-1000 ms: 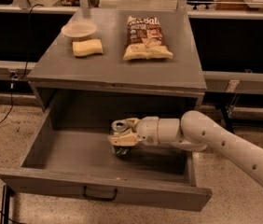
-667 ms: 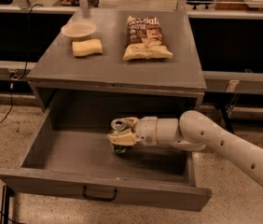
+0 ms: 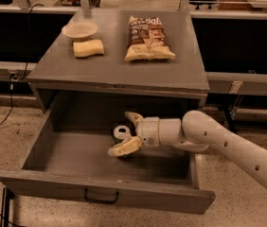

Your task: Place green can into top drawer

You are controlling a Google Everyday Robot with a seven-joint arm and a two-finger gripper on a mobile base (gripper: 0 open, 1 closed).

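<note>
The top drawer [image 3: 39,181] is pulled wide open below the grey cabinet top, with a small black handle [image 3: 100,197] on its front panel. The green can [image 3: 122,132] stands upright on the drawer floor near the middle, its silver top showing. My gripper [image 3: 118,133] reaches in from the right, inside the drawer. Its two cream fingers are spread on either side of the can, one behind [image 3: 133,117] and one in front [image 3: 124,147]. The gripper is open, and the can's lower body is partly hidden by the front finger.
On the cabinet top [image 3: 119,74] lie a chip bag [image 3: 147,39], a yellow sponge [image 3: 88,48] and a shallow bowl [image 3: 80,30]. My white arm [image 3: 228,145] crosses over the drawer's right wall. Speckled floor surrounds the cabinet, and a cable [image 3: 5,112] runs at the left.
The fingers, which were closed on the can, have spread apart. The can now stands free on the drawer floor between them.
</note>
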